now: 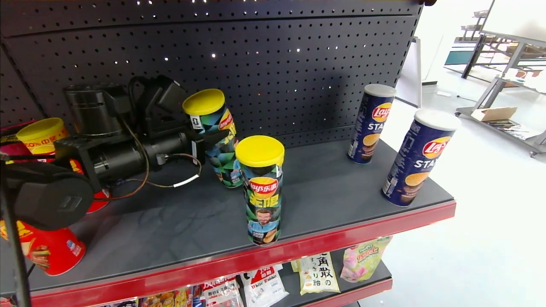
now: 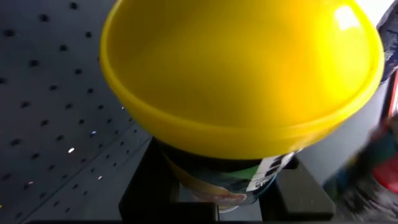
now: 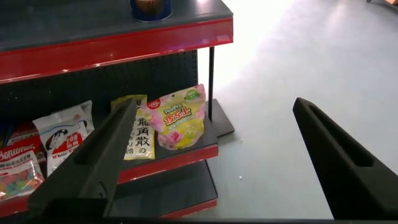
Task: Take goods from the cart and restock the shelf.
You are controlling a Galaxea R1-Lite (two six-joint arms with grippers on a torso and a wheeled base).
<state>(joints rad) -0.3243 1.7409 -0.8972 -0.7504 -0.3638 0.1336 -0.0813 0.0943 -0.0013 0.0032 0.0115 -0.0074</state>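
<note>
Your head camera looks down on the shelf (image 1: pixel 341 183), sharing its lower snack bags (image 3: pixel 177 118) with the right wrist. The left wrist camera hugs the yellow-lidded can (image 2: pixel 242 74).

Counting two green-patterned cans with yellow lids on the upper shelf (image 1: pixel 341 179), the rear can (image 1: pixel 213 123) and the front can (image 1: pixel 261 192), and two blue cans with pale lids, the inner blue can (image 1: pixel 370 124) and the outer blue can (image 1: pixel 420 158). Logging two red cans at the left end too, the upper red can (image 1: pixel 42 135) and the lower red can (image 1: pixel 51 249), both partly hidden. Tallying at least five snack bags on the lower shelf (image 3: pixel 168 163), among them a white bag (image 3: pixel 62 138), a yellow-and-white bag (image 3: pixel 142 134) and a pink-and-green bag (image 3: pixel 180 117).
</note>
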